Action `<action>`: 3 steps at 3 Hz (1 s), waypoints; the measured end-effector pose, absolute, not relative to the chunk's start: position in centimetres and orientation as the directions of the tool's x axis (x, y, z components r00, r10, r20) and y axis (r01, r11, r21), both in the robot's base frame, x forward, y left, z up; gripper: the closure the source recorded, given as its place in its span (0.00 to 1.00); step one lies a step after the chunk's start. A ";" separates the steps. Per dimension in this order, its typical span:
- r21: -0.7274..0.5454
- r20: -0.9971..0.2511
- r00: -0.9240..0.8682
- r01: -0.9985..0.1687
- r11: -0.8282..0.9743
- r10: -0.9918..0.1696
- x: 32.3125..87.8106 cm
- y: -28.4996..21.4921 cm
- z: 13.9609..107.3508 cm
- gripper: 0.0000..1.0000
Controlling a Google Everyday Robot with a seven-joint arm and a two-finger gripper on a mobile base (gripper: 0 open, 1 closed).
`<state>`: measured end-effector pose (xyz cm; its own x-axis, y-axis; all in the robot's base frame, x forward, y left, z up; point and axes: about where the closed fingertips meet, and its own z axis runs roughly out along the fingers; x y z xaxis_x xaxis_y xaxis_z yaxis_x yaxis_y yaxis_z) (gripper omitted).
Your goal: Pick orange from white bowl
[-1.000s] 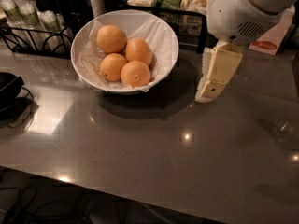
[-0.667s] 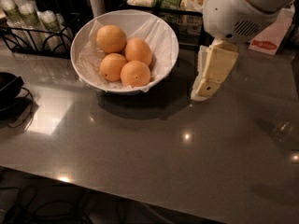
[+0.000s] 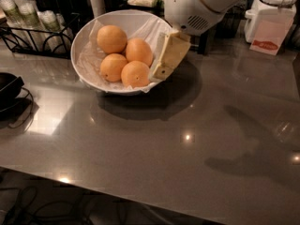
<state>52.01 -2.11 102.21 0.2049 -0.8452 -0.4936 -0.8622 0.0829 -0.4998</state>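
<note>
Item one, far left of the white bowl [image 3: 80,37]: a black dish [image 3: 6,85] at the edge of the table [image 3: 187,168], well apart from the bowl. Behind and left of the bowl stands a black wire rack [image 3: 33,41] holding pale cups.

Item two: the white bowl sits on the table, upright, lined with crinkled white paper [image 3: 152,29]. It contains four fruits packed touching one another. The orange [image 3: 111,39] lies at the bowl's back left, against the liner. Three other oranges [image 3: 135,74] occupy the centre and front of the bowl.

Item three: my tool [image 3: 160,71] hangs tilted over the bowl's right rim, its tip just beside the front fruit and pointing down and left into the bowl. It is spread fully open. It grips nothing visible. My white wrist housing [image 3: 194,11] sits above the bowl's right edge.

Item four, far right of the bowl: a white container [image 3: 268,25] bearing a pale label.
</note>
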 end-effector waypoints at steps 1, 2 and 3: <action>-0.509 -0.529 0.247 -0.858 0.071 -0.812 53.5 0.8 102.5 0.00; -0.509 -0.529 0.247 -0.858 0.072 -0.812 53.5 0.8 102.5 0.00; -0.519 -0.564 0.235 -0.846 0.118 -0.792 54.3 1.4 102.3 0.00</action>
